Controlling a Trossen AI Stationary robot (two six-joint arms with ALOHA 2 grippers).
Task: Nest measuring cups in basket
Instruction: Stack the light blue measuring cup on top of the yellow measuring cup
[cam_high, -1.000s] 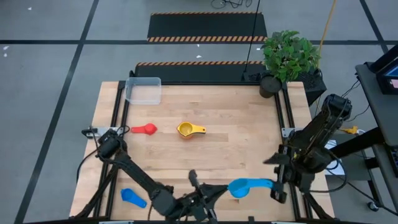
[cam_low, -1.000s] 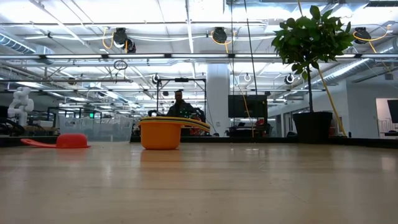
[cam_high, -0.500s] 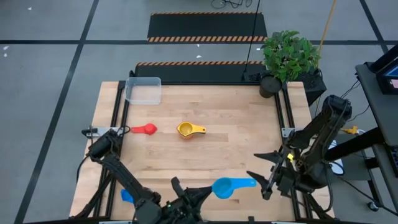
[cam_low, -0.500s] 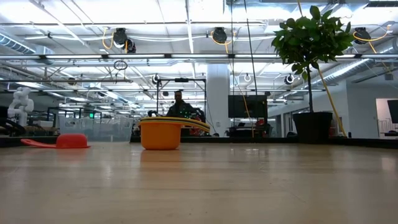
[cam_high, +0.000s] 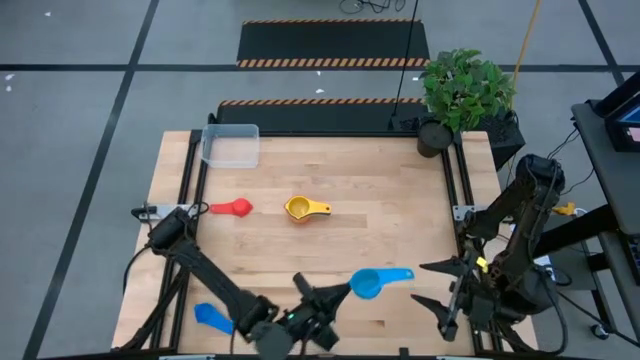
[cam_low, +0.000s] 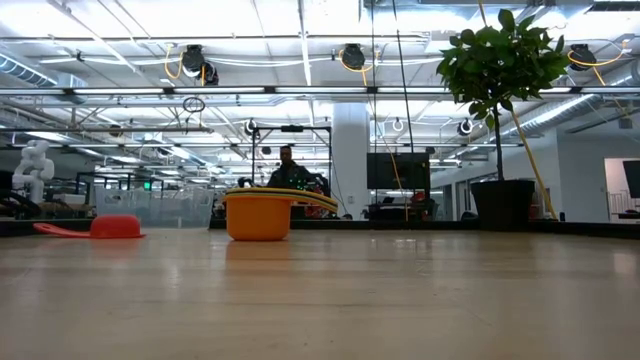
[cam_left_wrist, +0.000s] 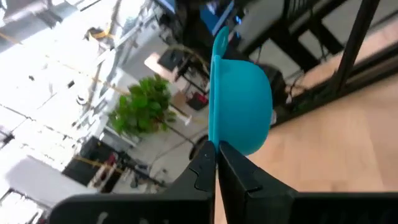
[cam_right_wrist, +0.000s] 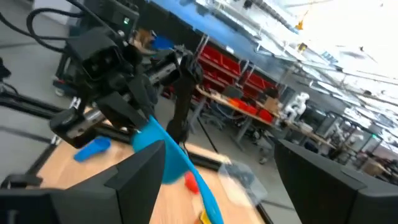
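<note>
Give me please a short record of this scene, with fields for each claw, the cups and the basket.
left claw: shut on the rim of a light blue cup, near the table's front edge
right claw: open, holding nothing, at the table's right edge
second light blue cup: lying at the front left
yellow cup: mid-table, upright
red cup: left of the yellow cup, apart from it
basket: back left corner, no cup visible inside
other cups: an orange one, with the yellow cup nested in it

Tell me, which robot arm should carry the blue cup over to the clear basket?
Probably the left. The left gripper is shut on the light blue cup, while the right gripper is open beside it. The basket sits on the left side too.
</note>
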